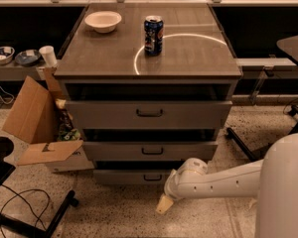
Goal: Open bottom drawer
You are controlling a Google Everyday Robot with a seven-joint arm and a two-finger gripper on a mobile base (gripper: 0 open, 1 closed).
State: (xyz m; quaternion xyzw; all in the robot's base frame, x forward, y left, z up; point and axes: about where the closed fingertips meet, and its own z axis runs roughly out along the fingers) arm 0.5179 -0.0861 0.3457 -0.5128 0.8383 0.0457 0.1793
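The grey cabinet (pixel 149 58) has three drawer fronts. The bottom drawer (pixel 124 177) is the lowest and narrowest front, with a small black handle (pixel 152 177) at its centre. It stands slightly out from the cabinet, as do the two drawers above it. My gripper (pixel 164 204) is at the end of my white arm (pixel 223 182), which reaches in from the lower right. It hangs low over the floor, just in front of and slightly right of the bottom drawer's handle, not touching it.
A blue can (pixel 153 34) and a white bowl (pixel 103 21) stand on the cabinet top. An open cardboard box (pixel 37 118) sits left of the cabinet. A black chair base (pixel 44 217) with cables is at the lower left. A black table leg (pixel 248 148) is on the right.
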